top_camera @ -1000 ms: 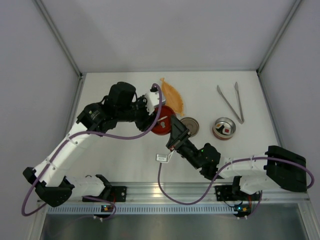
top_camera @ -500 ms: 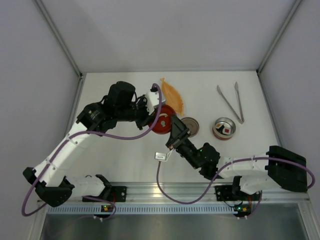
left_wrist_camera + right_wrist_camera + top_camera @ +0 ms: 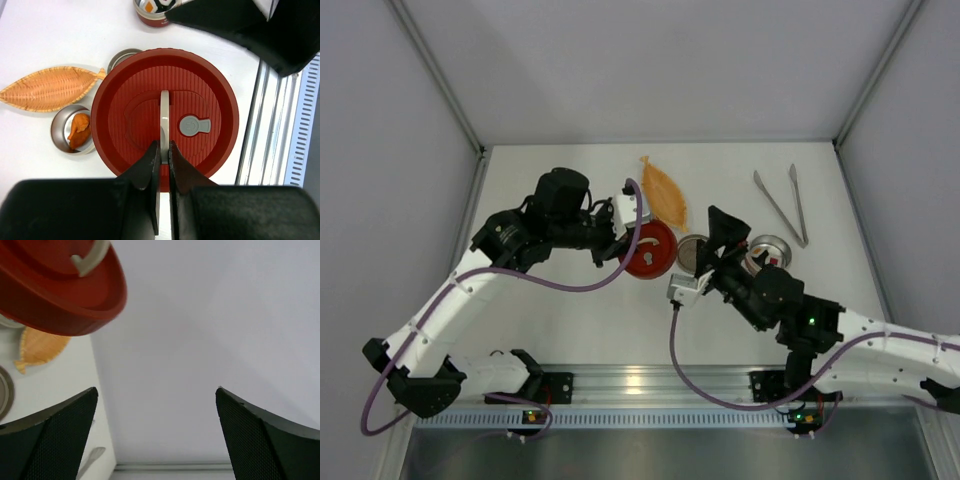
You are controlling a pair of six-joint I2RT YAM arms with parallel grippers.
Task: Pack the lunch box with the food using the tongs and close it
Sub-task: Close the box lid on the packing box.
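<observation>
My left gripper (image 3: pixel 164 145) is shut on the grey strap handle (image 3: pixel 164 112) of the round red lunch box lid (image 3: pixel 135 100). In the top view the lid (image 3: pixel 655 252) sits just right of that gripper (image 3: pixel 625 228). An orange-brown piece of food (image 3: pixel 79 131) lies in a small steel cup (image 3: pixel 59 131). A red-banded steel pot (image 3: pixel 768 255) holds black, white, red and orange pieces. My right gripper (image 3: pixel 725 228) stands open and empty between lid and pot, pointing at the back wall (image 3: pixel 156 390). The tongs (image 3: pixel 782 205) lie untouched at the far right.
An orange leaf-shaped dish (image 3: pixel 663 192) lies behind the lid. Another steel cup (image 3: pixel 695 250) stands between the lid and the red-banded pot. White walls close the table at the back and sides, and an aluminium rail (image 3: pixel 650 378) runs along the near edge.
My left gripper has shut on the lid's handle. My right gripper has opened wide and swung away from the lid to the right, now raised beside the red-banded pot.
</observation>
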